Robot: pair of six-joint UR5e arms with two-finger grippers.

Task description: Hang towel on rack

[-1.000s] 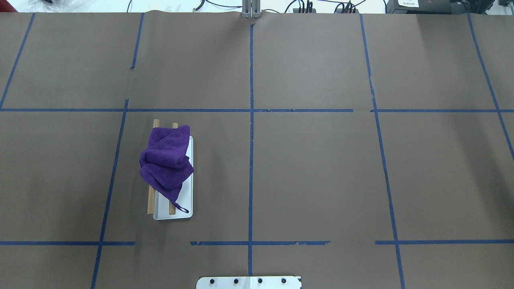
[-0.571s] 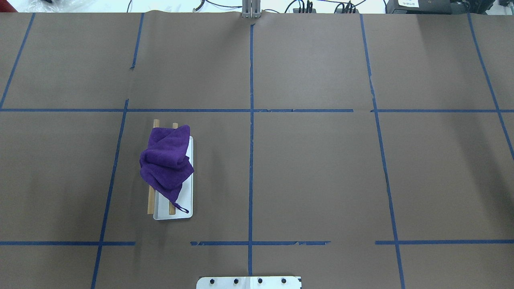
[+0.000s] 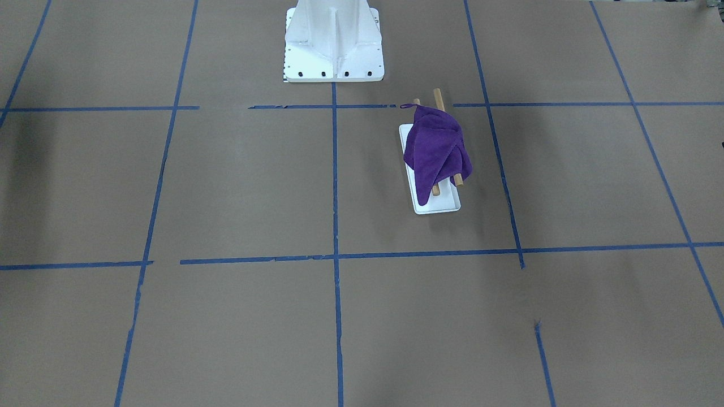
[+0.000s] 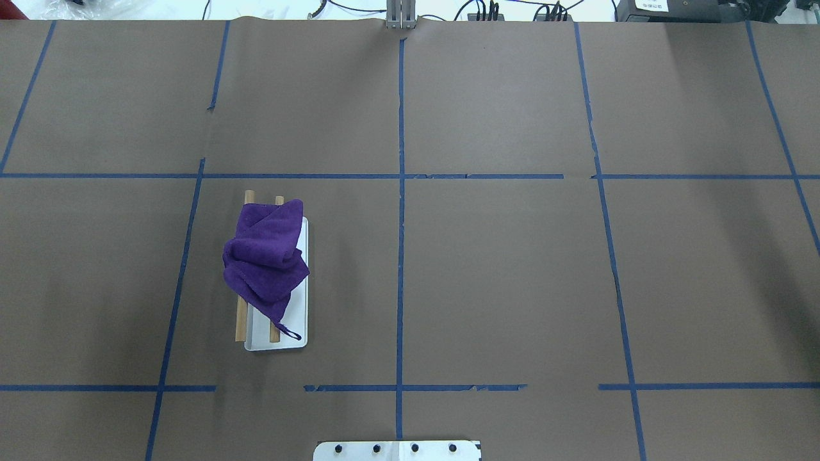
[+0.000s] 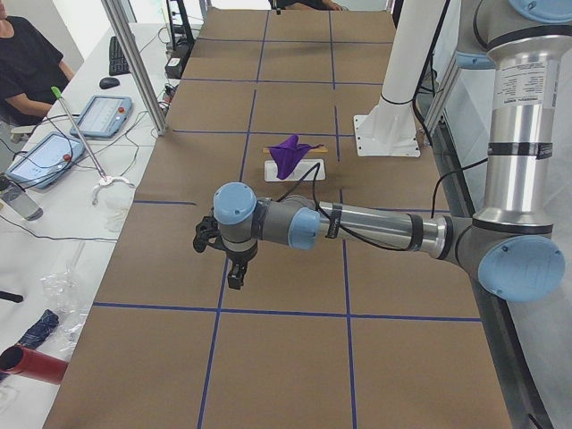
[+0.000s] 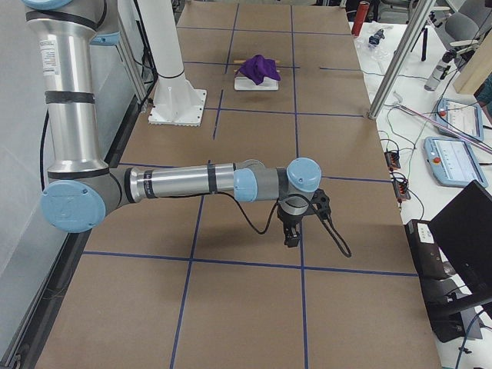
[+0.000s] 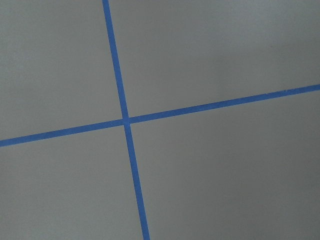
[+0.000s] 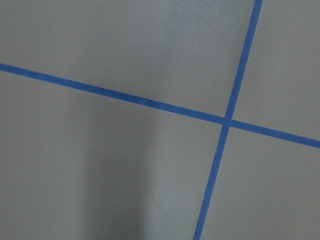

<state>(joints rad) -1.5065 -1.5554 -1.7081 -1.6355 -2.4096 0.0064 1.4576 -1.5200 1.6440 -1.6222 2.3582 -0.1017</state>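
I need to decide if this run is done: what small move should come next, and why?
Probably none: I would end the run. The purple cloth towel already lies draped, somewhat bunched, over both wooden rods of the small white rack, while the left gripper and right gripper hang over bare brown table, well away from it.

Purple towel (image 4: 266, 256); white rack (image 4: 302, 304) (tan rods (image 4: 241, 323))

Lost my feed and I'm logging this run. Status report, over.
Left gripper and right gripper away from rack, open or shut unclear. Towel draped over rack, bunched. Nothing seen blocking.
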